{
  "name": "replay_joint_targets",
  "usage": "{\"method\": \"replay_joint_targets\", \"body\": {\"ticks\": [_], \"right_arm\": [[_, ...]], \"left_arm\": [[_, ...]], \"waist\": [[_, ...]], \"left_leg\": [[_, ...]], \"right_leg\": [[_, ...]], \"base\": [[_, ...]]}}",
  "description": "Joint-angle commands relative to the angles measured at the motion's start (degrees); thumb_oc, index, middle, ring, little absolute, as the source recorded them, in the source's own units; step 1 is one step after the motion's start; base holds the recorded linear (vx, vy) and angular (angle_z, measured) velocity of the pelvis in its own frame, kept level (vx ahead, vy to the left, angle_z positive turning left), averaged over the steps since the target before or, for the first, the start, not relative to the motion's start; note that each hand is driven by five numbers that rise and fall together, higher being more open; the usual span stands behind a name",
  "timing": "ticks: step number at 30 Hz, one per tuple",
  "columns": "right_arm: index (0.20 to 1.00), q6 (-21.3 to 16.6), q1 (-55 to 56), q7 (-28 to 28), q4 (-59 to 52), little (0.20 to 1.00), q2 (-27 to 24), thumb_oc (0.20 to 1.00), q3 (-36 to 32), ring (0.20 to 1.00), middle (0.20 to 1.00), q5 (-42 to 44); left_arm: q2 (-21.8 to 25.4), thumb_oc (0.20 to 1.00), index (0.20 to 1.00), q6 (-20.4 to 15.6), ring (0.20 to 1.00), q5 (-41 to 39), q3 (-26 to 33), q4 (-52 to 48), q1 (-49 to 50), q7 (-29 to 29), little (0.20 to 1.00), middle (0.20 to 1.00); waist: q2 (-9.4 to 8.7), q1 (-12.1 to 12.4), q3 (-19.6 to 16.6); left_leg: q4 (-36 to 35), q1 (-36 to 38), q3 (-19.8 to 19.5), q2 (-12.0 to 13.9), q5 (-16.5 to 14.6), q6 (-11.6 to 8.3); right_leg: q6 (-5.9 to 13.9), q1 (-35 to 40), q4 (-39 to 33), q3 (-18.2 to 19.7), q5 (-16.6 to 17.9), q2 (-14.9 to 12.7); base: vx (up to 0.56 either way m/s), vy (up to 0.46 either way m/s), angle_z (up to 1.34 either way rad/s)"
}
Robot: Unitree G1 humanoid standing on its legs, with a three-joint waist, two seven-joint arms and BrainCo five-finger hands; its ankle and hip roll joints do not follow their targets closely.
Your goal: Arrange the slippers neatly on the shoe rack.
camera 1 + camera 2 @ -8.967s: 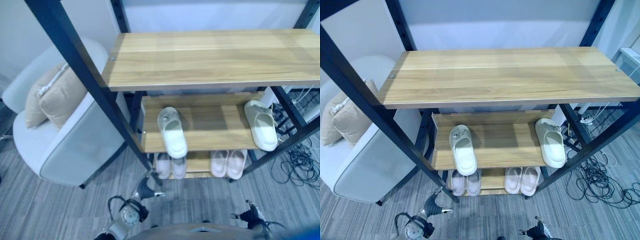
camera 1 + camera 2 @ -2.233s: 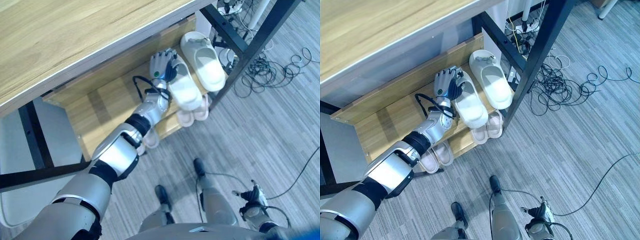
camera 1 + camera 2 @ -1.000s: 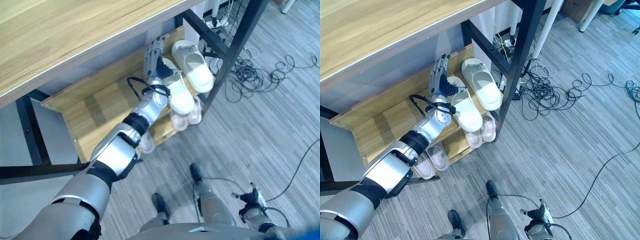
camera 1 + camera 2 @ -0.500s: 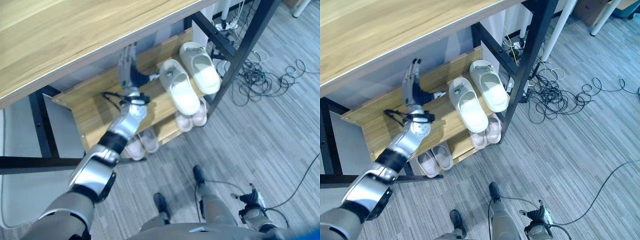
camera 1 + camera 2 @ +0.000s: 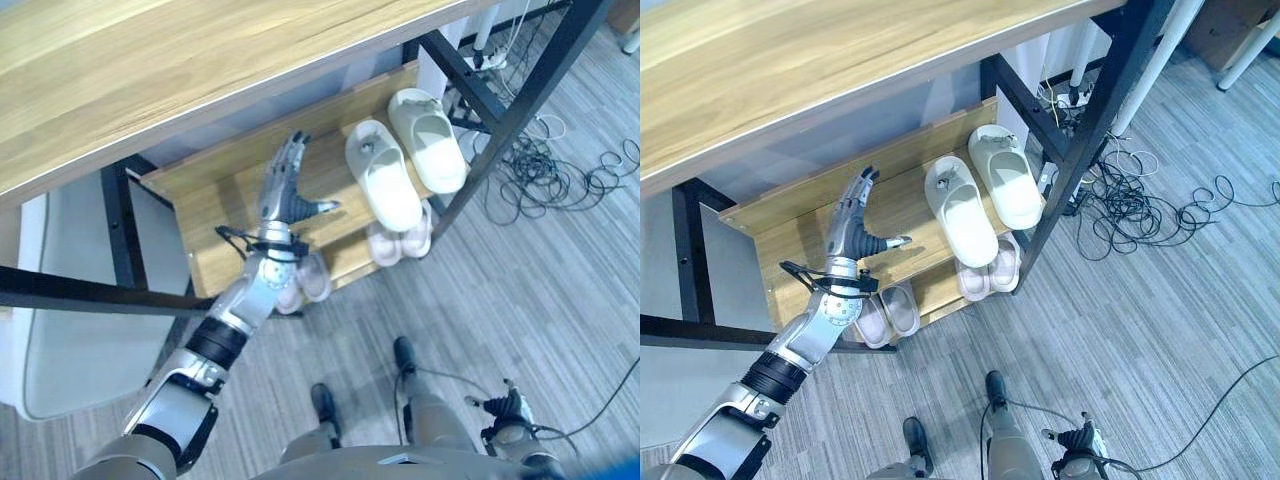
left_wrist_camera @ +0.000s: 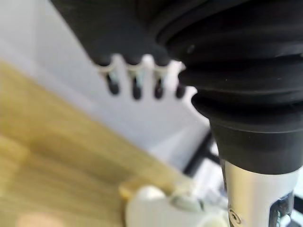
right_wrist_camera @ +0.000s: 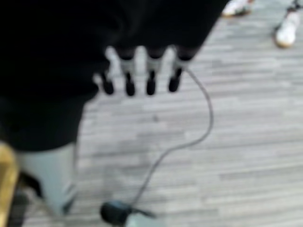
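The shoe rack point(image 5: 200, 60) carries two cream slippers point(image 5: 983, 203) side by side at the right end of its middle shelf point(image 5: 790, 245). The left hand point(image 5: 284, 193) hovers apart from them, fingers point(image 5: 289, 156) straight, holding nothing. The right hand point(image 7: 137, 78) hangs over the floor point(image 7: 255, 123), fingers relaxed.

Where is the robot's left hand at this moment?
In the eye views, the left hand is open over the middle shelf, left of the two white slippers, touching neither.
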Motion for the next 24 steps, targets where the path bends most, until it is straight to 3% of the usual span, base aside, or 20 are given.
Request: {"method": "replay_joint_targets", "body": {"ticks": [1, 4, 24], "right_arm": [[1.0, 0.5, -1.2, -1.6, 1.0, 1.0, -1.3, 1.0, 0.2, 1.0, 1.0, 1.6], [1.0, 0.3, -1.7, -2.4, 1.2, 1.0, -1.9, 1.0, 0.2, 1.0, 1.0, 2.1], [1.0, 0.3, -2.7, -4.0, 1.8, 1.0, -2.1, 1.0, 1.1, 1.0, 1.0, 2.8]], "left_arm": [[-2.4, 1.0, 1.0, -3.1, 1.0, 1.8, -0.8, 0.6, -6.5, -1.1, 1.0, 1.0], [-4.7, 1.0, 1.0, -2.0, 1.0, 3.5, -4.2, 6.2, -8.3, -0.9, 1.0, 1.0], [-9.3, 1.0, 1.0, -0.3, 1.0, 2.7, -7.5, 14.7, -9.9, 1.1, 1.0, 1.0]], "waist": [[0.83, -0.7, 1.0], [0.68, -0.8, 1.4], [-0.01, -1.1, 2.3]], "left_leg": [[0.3, -1.8, -4.3, 2.6, 4.2, -3.29], [0.3, -2.1, -4.4, 2.5, 4.1, -3.1], [0.3, -3.1, -4.8, 3.0, 4.9, -3.01]], "right_leg": [[4.88, 2.5, 3.6, -2.2, -4.7, -1.3], [4.92, 1.9, 3.8, -2.1, -4.6, -1.5], [4.74, 0.3, 4.6, -1.9, -4.7, -1.3]], "base": [[-0.04, -0.001, 0.0], [-0.04, -0.016, 0.0], [0.0, 0.0, 0.0]]}}
